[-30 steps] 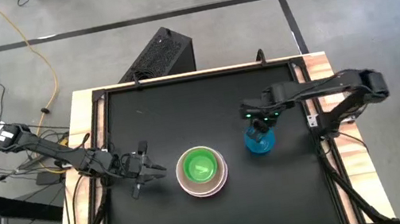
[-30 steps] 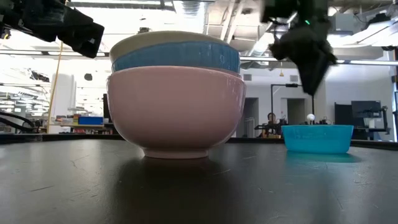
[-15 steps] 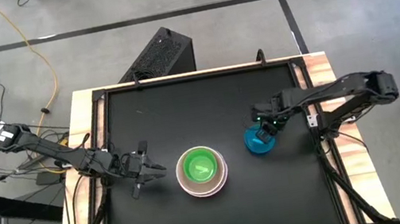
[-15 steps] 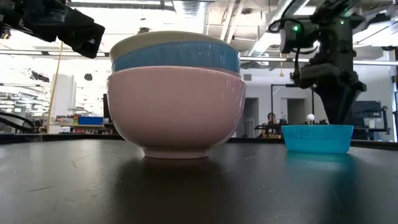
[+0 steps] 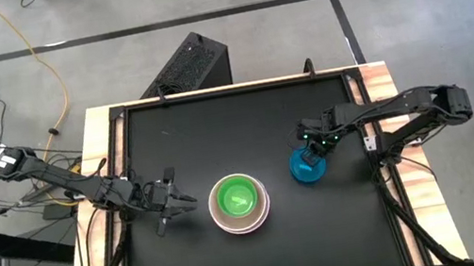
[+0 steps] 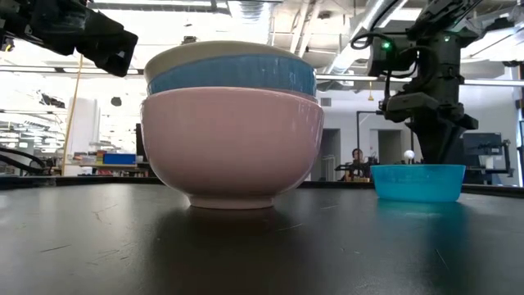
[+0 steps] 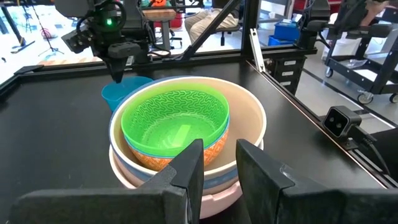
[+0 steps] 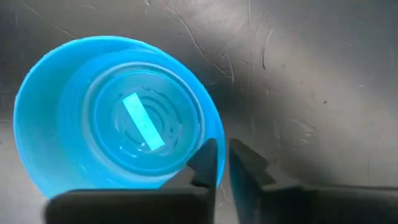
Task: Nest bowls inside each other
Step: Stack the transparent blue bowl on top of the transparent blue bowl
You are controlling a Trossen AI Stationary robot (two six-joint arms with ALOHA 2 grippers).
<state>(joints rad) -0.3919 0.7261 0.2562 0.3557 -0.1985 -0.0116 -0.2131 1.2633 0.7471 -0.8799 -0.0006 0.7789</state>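
Your right gripper pinches only the thin rim of the small teal plastic bowl right of the nested bowl stack, so lifting may tilt or drop it.

In the low view the pink bowl hides most of the stack, so only rims of the blue bowl and cream bowl show. The left arm is cut off at the frame's upper left. The right wrist view shows the small teal bowl partly hidden by the gripper at the bottom.
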